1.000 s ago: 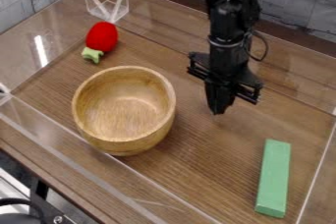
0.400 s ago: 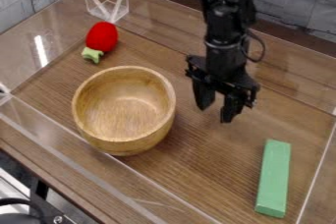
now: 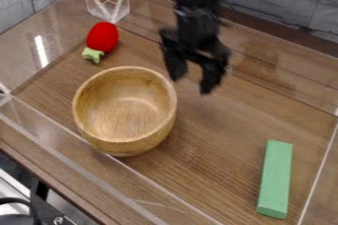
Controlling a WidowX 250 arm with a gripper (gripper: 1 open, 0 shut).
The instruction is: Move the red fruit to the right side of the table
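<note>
A robot test bench in a lab is showing here: clear plastic walls (image 3: 53, 175) are fencing a wooden table (image 3: 231, 140) under a mounted arm (image 3: 196, 7).

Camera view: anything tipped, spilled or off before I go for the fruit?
Nothing stands out. The red fruit lies on its side at the far left, the wooden bowl sits upright and empty, the green block lies flat, and the gripper is open, holding nothing.

On the surface (image 3: 251, 111), the bowl (image 3: 125, 109) is set at centre-left, the fruit (image 3: 101, 38) behind it, the block (image 3: 276, 178) at front right, the hand (image 3: 193, 77) above between them.
</note>
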